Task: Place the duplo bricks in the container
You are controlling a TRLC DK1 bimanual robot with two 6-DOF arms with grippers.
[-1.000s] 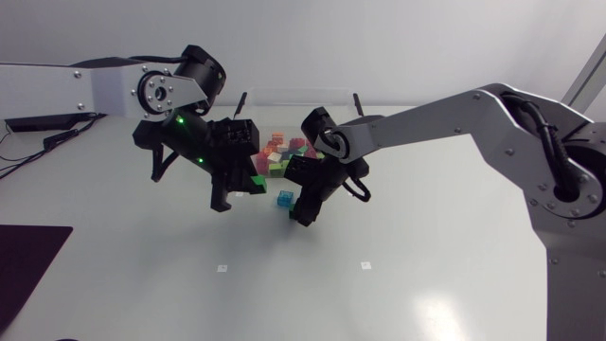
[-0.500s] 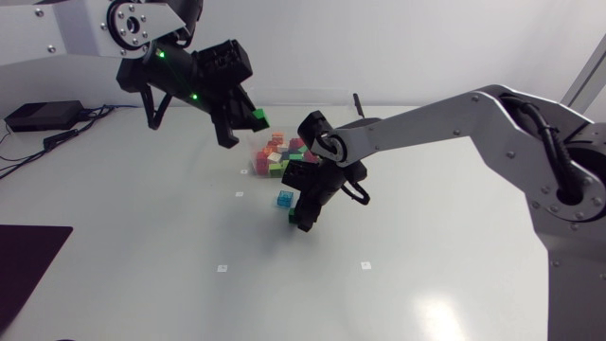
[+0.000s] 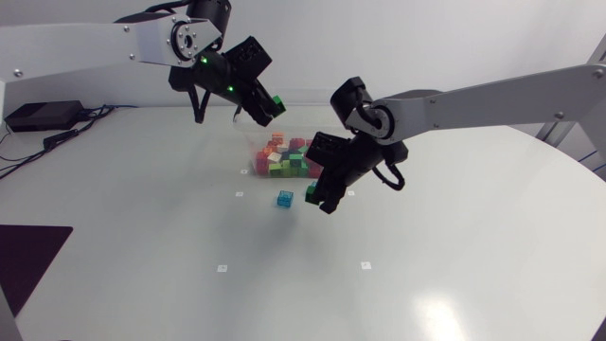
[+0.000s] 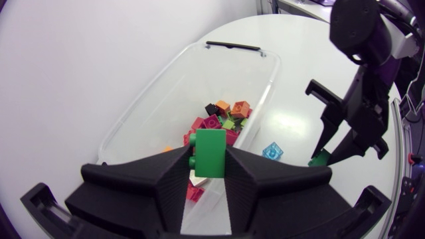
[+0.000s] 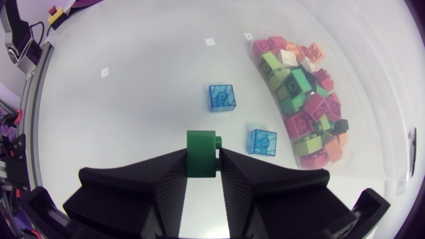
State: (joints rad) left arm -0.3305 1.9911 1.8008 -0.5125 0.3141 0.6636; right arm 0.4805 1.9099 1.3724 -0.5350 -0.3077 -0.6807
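My left gripper (image 3: 274, 104) is raised over the near left corner of the clear container (image 3: 301, 116), shut on an upright green brick (image 4: 210, 153). Below it the container (image 4: 199, 79) holds a pile of coloured bricks (image 4: 222, 119) at one end. My right gripper (image 3: 316, 197) hangs just above the table in front of the container, shut on a dark green brick (image 5: 200, 154). A translucent blue brick (image 3: 284, 198) lies on the table to its left. In the right wrist view a second blue brick (image 5: 263, 142) shows nearer the container wall (image 5: 372, 99).
The brick pile (image 3: 282, 159) fills the container's near end. Small square marks (image 3: 222, 268) dot the white table. A black mat (image 3: 28, 256) lies at the front left edge, and a dark box (image 3: 43, 116) with cables sits at the back left.
My left arm has risen and swung right, carrying its green brick over the container. My right gripper has shut on the dark green brick and lifted it off the table.
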